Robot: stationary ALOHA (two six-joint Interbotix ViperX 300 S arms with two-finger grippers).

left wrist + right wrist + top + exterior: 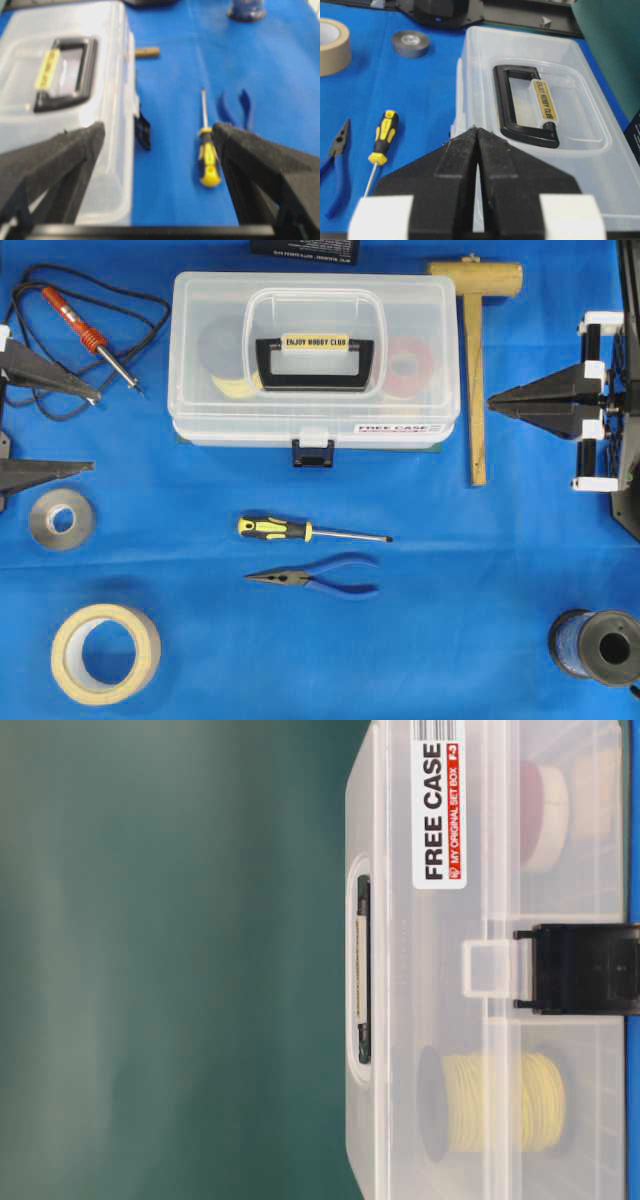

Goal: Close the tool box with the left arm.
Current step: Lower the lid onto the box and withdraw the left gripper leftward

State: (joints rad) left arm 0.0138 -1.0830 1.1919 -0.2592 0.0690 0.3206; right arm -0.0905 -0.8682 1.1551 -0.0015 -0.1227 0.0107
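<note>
The tool box (314, 360) sits in the upper middle of the overhead frame on the blue cloth (450, 590), its clear lid down flat over the base and the black handle with the yellow label lying flat in its recess; the dark front latch (312, 452) hangs off the near edge, seemingly not snapped up over the lid tab. Through the plastic, spools of red and yellow wire show inside. The left gripper (92, 430) waits at the far left edge of that view, jaws spread wide and holding nothing — its wrist camera shows the two black fingers (60, 160) well apart, framing the box's corner and the yellow-handled screwdriver (310, 531). The right gripper (492, 404) rests at the right edge, its wedge fingers pressed together with nothing between them, tip pointing toward the box's right end but apart from it. Below the box lie the screwdriver and, just under it, blue-handled needle-nose pliers (315, 578). A wooden mallet (476, 360) lies right of the box, a soldering iron (90, 335) at upper left, a grey tape roll (61, 519) and a masking tape roll (105, 652) at lower left — and a dark wire spool (597, 646) at lower right.
</note>
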